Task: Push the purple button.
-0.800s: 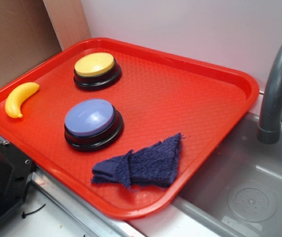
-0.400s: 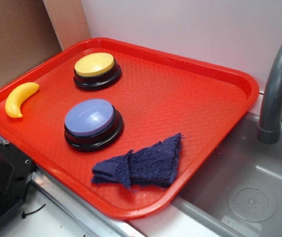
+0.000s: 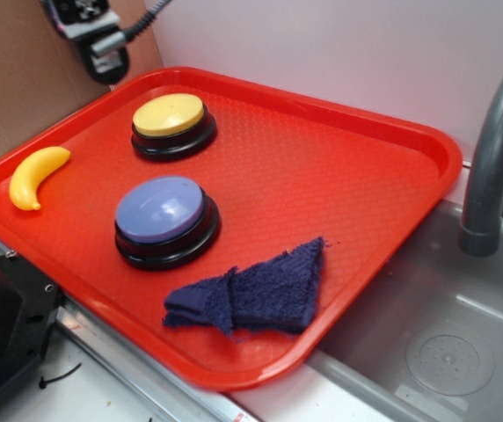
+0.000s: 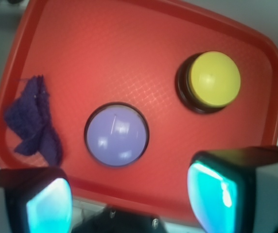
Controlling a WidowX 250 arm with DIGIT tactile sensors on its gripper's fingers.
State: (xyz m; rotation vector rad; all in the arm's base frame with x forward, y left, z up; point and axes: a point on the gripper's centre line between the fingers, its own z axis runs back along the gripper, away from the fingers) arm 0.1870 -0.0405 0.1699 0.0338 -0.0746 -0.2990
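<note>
Red tray (image 3: 392,167) fills most of the view, sink off to its right. Left to right on it: toy banana (image 3: 36,175), yellow button (image 3: 171,117) with the purple button (image 3: 161,209) nearer the front, then a dark cloth (image 3: 253,290). My pincer (image 4: 129,194) is open, empty, high above the tray's edge. So I'm at the approach step; next I'd need to centre over the purple dome, come straight down and steer clear of yellow.

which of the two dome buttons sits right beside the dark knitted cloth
The lavender-topped round button on a black base; the yellow-topped one sits farther back on the tray.
</note>
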